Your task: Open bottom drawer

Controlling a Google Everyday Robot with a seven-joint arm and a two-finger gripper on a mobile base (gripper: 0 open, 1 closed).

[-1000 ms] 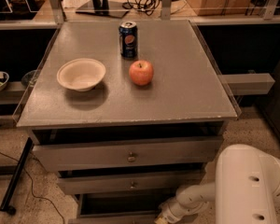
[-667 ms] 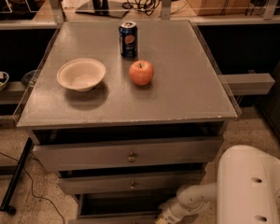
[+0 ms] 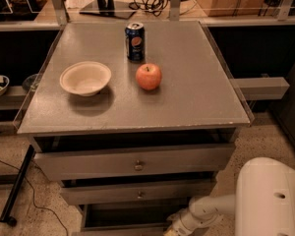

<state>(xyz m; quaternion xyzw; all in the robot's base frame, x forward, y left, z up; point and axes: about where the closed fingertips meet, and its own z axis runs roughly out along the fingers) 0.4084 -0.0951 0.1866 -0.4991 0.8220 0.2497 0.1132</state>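
The grey cabinet (image 3: 137, 107) has three drawers below its flat top. The bottom drawer (image 3: 120, 227) is at the frame's lower edge, below the mid-sized front (image 3: 137, 193). It stands out a little, with its dark inside showing; its front and knob are cut off by the frame edge. My gripper (image 3: 170, 231) is at the drawer's right front end, at the very bottom of the view and mostly cut off. My white arm (image 3: 211, 211) reaches in from the lower right.
On the cabinet top stand a cream bowl (image 3: 85, 78), a red apple (image 3: 148, 76) and a blue soda can (image 3: 134, 41). The widest drawer front (image 3: 137, 163) is slightly out. A black cable and bar (image 3: 17, 191) lie on the floor at left. My white arm (image 3: 273, 200) fills the lower right.
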